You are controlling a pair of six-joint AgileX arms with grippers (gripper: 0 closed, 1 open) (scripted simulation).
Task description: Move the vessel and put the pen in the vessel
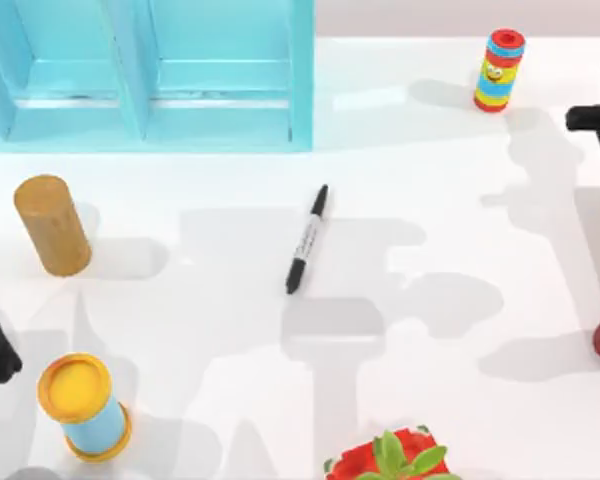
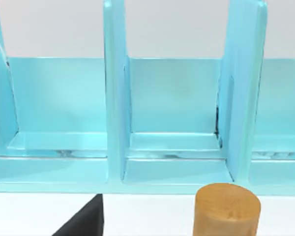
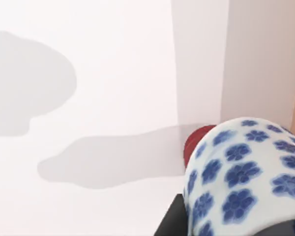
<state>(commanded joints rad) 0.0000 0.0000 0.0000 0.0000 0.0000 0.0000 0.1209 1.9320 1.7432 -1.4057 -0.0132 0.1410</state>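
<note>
My right arm sits at the table's right edge in the top view, mostly cut off by the frame, so its gripper is only partly in sight there. In the right wrist view the vessel (image 3: 246, 177), white with blue flowers, sits close against the camera with a dark finger (image 3: 169, 223) edge beside it. I cannot tell whether my right gripper is clenched on it or merely next to it. A red object (image 3: 194, 142) peeks out behind the vessel, partly hidden.

My left arm is parked at the table's left edge, a black shape cut by the frame, and I cannot tell the state of my left gripper (image 2: 83, 221) from the dark sliver in the left wrist view.

The pen (image 1: 307, 238) lies flat near the table's middle, well apart from both arms, cap end pointing toward the blue shelf (image 1: 150, 70). Its white barrel carries print too small to read.

The tan cylinder (image 1: 52, 224) stands at the left, the yellow-lidded can (image 1: 83, 405) nearer the front. A striped toy (image 1: 499, 69) with a smiling face stands at the far right. A potted plant (image 1: 395, 460) is cut off at the bottom edge.
</note>
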